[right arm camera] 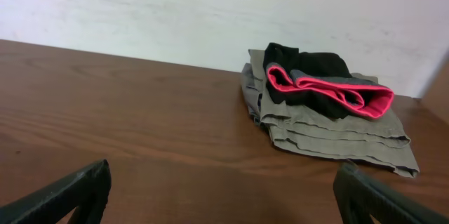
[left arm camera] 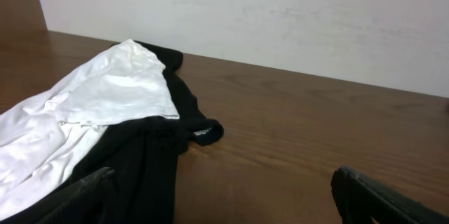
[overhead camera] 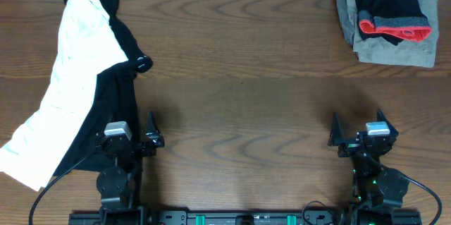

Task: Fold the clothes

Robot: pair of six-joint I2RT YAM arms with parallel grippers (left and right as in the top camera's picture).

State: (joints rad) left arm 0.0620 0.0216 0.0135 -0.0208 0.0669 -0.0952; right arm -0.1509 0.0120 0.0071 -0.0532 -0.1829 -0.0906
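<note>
Overhead: white T-shirt lies crumpled over black garment at the left edge of the worktop, shirt cut off by the frame; folded pile in far right corner
Left wrist: left claw wide, empty; small white mark on the black fabric, unreadable
Right wrist: right claw wide, empty, only fingertips show

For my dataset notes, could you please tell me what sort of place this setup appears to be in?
Likely a robotics lab workbench, not a home: a left arm and right arm fixed at the edge of a wooden table, a bare white wall, and a folded stack of clothes.
</note>
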